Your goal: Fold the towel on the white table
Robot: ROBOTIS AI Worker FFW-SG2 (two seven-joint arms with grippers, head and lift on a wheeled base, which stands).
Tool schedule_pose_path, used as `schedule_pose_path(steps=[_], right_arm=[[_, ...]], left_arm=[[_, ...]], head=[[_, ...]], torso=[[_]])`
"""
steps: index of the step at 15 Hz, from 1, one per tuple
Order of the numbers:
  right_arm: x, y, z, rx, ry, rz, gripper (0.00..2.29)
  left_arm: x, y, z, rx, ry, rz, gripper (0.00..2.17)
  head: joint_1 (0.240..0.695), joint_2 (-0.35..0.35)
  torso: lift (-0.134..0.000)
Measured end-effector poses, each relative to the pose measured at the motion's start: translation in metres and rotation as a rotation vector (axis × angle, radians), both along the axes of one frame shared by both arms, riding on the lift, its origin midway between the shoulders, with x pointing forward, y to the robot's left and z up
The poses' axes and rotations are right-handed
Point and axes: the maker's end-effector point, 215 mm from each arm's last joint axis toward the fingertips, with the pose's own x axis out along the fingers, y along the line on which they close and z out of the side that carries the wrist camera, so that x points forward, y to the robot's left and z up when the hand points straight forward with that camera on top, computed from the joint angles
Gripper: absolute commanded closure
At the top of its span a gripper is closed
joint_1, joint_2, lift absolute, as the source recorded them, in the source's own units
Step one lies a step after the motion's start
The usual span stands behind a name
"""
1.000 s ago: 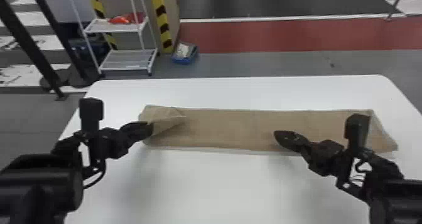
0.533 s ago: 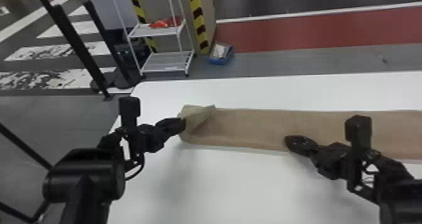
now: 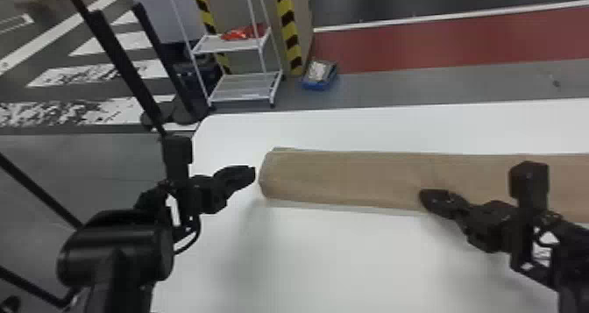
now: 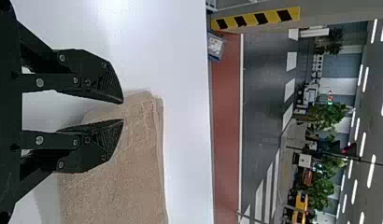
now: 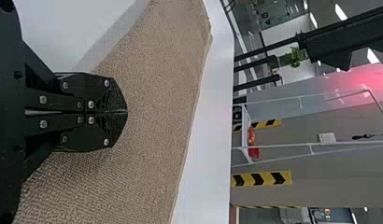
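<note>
at the left, the left gripper (image 3: 254, 173) is holding its fingers apart, just beside the towel's left end. the towel (image 3: 346, 174) is lying across the white table (image 3: 315, 259) as a long strip, seemingly doubled lengthwise, with a lower layer peeking out along its far edge; folding across its length is probably still waiting. farther right, the right gripper (image 5: 127, 112) is keeping its fingers together over the towel.
</note>
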Motion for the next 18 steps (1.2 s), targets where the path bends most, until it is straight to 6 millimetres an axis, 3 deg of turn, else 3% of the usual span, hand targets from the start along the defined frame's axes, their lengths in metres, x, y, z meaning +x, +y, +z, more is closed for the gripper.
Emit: schedule_pose_path(steps=[3, 5, 6, 8, 10, 11, 13, 15, 18], right_arm=[[0.0, -0.006, -0.004, 0.001, 0.007, -0.012, 1.9], [0.0, -0.007, -0.004, 0.003, 0.009, -0.015, 1.9], [0.0, -0.009, -0.005, 0.003, 0.01, -0.018, 1.9], [0.0, -0.012, -0.007, 0.001, 0.014, -0.022, 1.9], [0.0, -0.013, -0.008, -0.001, 0.015, -0.023, 1.9], [-0.001, -0.013, -0.008, -0.001, 0.015, -0.023, 1.9], [-0.002, -0.012, -0.009, 0.002, 0.018, -0.022, 1.9], [-0.003, -0.012, -0.01, 0.004, 0.02, -0.021, 1.9], [-0.003, -0.011, -0.01, 0.003, 0.021, -0.021, 1.9]], left_arm=[[-0.007, -0.007, 0.005, 0.008, -0.001, -0.007, 0.87], [-0.006, -0.004, -0.006, 0.011, 0.023, 0.002, 0.85], [-0.007, -0.004, -0.015, -0.007, 0.04, -0.004, 0.64], [-0.008, -0.008, -0.028, -0.057, 0.072, -0.015, 0.46], [-0.009, -0.008, -0.043, -0.086, 0.12, -0.004, 0.46], [-0.01, -0.007, -0.048, -0.078, 0.134, 0.003, 0.61], [-0.01, -0.003, -0.054, -0.057, 0.146, 0.011, 0.7], [-0.009, -0.002, -0.053, -0.056, 0.13, 0.004, 0.71], [-0.011, -0.018, -0.04, -0.149, 0.094, -0.068, 0.71]], head=[[0.695, 0.261], [0.695, 0.262], [0.695, 0.262], [0.695, 0.256], [0.695, 0.253], [0.695, 0.254], [0.695, 0.26], [0.695, 0.262], [0.695, 0.249]], torso=[[-0.123], [-0.123], [-0.123], [-0.123], [-0.123], [-0.123], [-0.123], [-0.123], [-0.123]])
